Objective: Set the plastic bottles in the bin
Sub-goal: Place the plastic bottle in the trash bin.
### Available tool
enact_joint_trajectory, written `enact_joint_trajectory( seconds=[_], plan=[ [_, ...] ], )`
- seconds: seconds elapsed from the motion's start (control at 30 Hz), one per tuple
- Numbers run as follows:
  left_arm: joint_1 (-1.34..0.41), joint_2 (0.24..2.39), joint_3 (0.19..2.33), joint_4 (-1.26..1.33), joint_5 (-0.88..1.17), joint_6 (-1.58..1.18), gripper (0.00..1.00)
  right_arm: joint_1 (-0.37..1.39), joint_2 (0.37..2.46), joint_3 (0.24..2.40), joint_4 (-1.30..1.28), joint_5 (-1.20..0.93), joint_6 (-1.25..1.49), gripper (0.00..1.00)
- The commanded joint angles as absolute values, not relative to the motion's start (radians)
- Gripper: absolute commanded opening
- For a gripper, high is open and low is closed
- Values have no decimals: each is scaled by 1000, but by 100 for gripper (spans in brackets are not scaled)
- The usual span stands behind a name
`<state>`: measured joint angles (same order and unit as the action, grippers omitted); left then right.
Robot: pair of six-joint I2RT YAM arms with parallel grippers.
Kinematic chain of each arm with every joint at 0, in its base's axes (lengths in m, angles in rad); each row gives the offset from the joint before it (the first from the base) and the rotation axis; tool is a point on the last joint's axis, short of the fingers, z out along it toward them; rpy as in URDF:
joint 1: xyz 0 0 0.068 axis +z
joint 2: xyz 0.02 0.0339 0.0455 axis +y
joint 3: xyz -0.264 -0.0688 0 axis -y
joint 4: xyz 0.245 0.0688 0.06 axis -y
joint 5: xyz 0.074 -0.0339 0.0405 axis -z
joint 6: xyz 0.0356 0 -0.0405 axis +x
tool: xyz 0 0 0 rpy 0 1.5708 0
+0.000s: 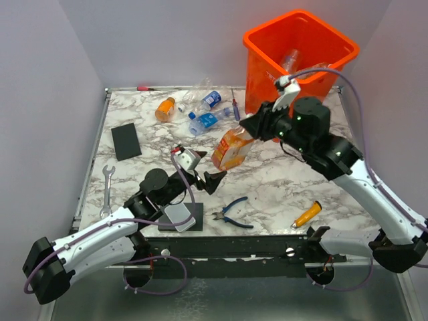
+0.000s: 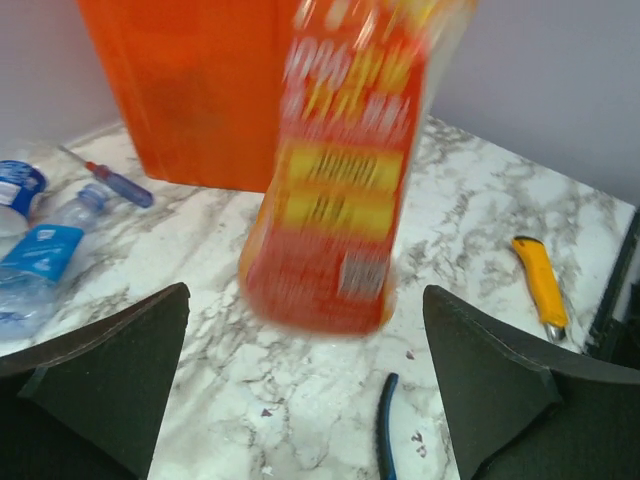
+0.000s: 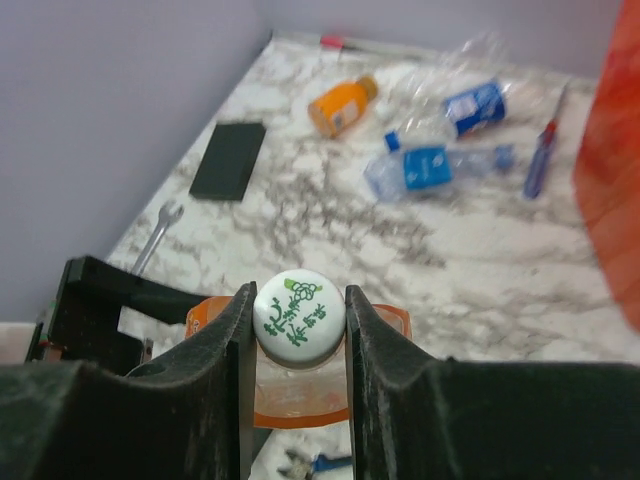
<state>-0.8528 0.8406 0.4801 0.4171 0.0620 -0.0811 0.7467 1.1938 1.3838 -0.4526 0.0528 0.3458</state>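
My right gripper point(image 1: 249, 128) point(image 3: 298, 320) is shut on the white cap of an orange bottle with a red and yellow label point(image 1: 231, 150) point(image 3: 299, 318) and holds it above the table, left of the bin. The bottle hangs blurred in front of my left gripper point(image 2: 305, 370), which is open and empty point(image 1: 212, 180). The orange bin point(image 1: 298, 59) point(image 2: 190, 90) stands at the back right with clear bottles point(image 1: 291, 61) inside. On the table at the back lie an orange bottle point(image 1: 165, 109) point(image 3: 342, 104) and crushed clear bottles with blue labels point(image 1: 208, 120) point(image 3: 435, 168) point(image 2: 40, 262).
A black block point(image 1: 125, 141), a wrench point(image 1: 107, 190), blue-handled pliers point(image 1: 234, 212), a yellow-handled knife point(image 1: 307, 215) point(image 2: 541, 285), a small screwdriver point(image 1: 235, 105) point(image 2: 118, 183) and a grey pad on a black plate point(image 1: 179, 217) lie on the marble table.
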Motion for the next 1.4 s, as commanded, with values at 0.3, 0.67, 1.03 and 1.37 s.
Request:
enact_joint_trajectory(
  seconds=[0.3, 0.67, 1.03, 1.37],
  plan=[
    [-857, 730, 490, 314, -674, -57, 99, 751, 1226, 1919, -452, 729, -40, 0],
    [-857, 635, 459, 328, -835, -71, 99, 630, 1341, 1914, 126, 829, -160, 0],
    [-856, 565, 450, 328, -901, -82, 99, 298, 1626, 2085, -22, 703, 129, 0],
    [-857, 497, 434, 357, -987, -52, 99, 188, 1746, 2060, -134, 699, 258, 0]
  ],
)
